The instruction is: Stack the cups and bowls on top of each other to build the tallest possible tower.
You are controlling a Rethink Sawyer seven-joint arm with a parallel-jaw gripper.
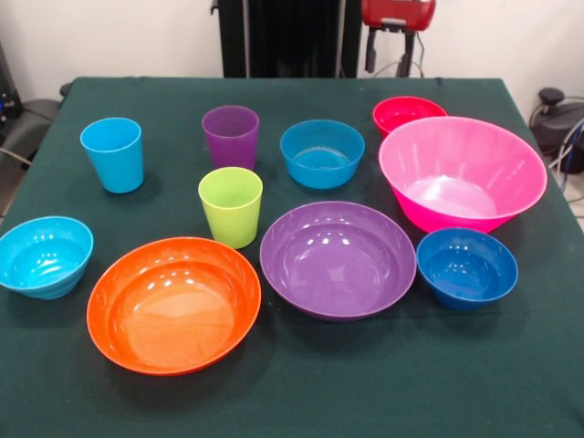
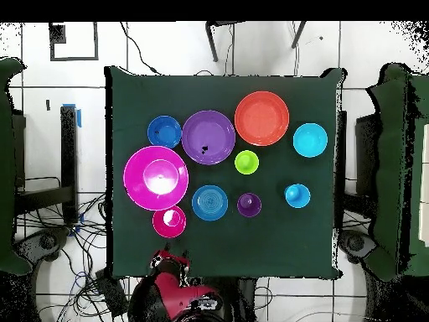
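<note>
Underfoot, pale tiled floor (image 2: 251, 59) with cables; dark green cloth on the table (image 1: 292, 392). Red arm (image 2: 180, 285) drawn back at the table's edge, pincer open, nothing held. Glossy plastic, all apart and unstacked: light blue cup (image 1: 112, 153), purple cup (image 1: 230, 135), lime green cup (image 1: 230, 205); small cyan bowl (image 1: 44, 255), blue bowl (image 1: 321, 152), dark blue bowl (image 1: 466, 267), red bowl (image 1: 406, 113); shallow orange bowl (image 1: 173, 304), shallow purple bowl (image 1: 338, 259); deep pink bowl (image 1: 462, 172).

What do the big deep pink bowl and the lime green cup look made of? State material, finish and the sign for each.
Big deep pink bowl: apparently glossy plastic; bright highlights on its inner floor. Lime green cup: likely smooth plastic with a duller sheen; even colour, thin rim.
</note>
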